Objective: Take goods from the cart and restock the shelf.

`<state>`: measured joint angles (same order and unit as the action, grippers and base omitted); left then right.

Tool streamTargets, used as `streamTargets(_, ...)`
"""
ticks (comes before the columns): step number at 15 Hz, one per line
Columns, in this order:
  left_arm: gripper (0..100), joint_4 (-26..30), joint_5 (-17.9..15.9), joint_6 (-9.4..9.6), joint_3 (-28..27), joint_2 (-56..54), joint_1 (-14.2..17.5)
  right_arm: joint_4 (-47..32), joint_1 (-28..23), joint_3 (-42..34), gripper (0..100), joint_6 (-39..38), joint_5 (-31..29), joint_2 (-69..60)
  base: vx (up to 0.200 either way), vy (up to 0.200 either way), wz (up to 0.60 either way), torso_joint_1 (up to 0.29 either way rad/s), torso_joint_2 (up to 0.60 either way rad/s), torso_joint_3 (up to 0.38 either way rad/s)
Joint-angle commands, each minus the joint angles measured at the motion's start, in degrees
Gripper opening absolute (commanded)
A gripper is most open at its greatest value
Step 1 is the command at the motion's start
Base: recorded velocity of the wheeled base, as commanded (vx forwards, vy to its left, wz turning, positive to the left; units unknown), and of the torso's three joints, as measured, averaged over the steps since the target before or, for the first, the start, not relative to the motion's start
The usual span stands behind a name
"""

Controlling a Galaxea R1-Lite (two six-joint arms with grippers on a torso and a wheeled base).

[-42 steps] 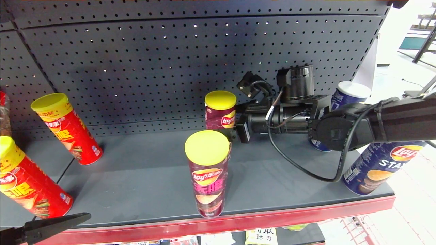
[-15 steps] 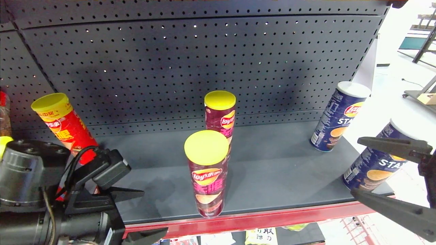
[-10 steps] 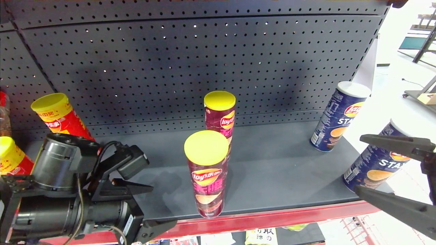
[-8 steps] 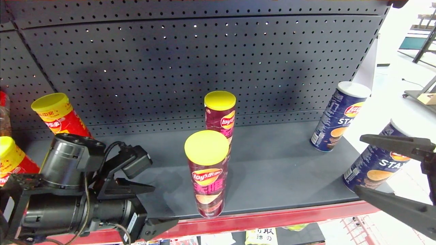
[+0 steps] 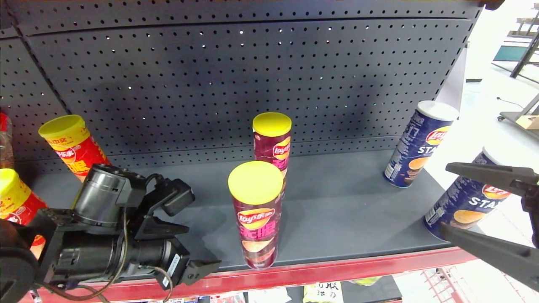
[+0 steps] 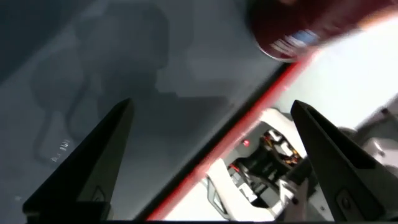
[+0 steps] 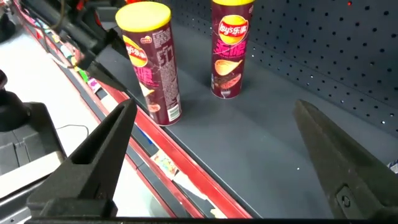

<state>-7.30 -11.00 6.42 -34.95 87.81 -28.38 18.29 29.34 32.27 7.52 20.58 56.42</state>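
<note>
At shelf front I read both sets of jaws wide, holding nothing.
Left gripper (image 5: 202, 248) 8 o'clock of front purple can (image 5: 257, 219), right gripper (image 5: 444, 198) 3 o'clock; right wrist view adds shelf deck (image 7: 267, 143) behind red lip (image 7: 205, 180).

Wide gap between maroon cans (image 5: 257, 219) and blue cans (image 5: 417, 145).

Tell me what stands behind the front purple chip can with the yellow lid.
A second purple yellow-lidded chip can stands behind it, before the grey perforated back panel. In the head view, the front can covers its lower part.
</note>
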Motion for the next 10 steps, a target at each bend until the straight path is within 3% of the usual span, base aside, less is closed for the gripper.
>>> streamTargets(1,100,-0.43,0.89,-0.1,-2.49,2.89,-0.01,0.0,0.01,0.34,100,0.04,-0.01,0.27,0.0,0.0,0.0,0.0,0.0,0.0)
streamTargets(10,100,-0.43,0.98,-0.1,-4.78,5.09,-1.06,0.0,0.01,1.04,100,0.04,-0.01,0.45,0.0,0.0,0.0,0.0,0.0,0.0)
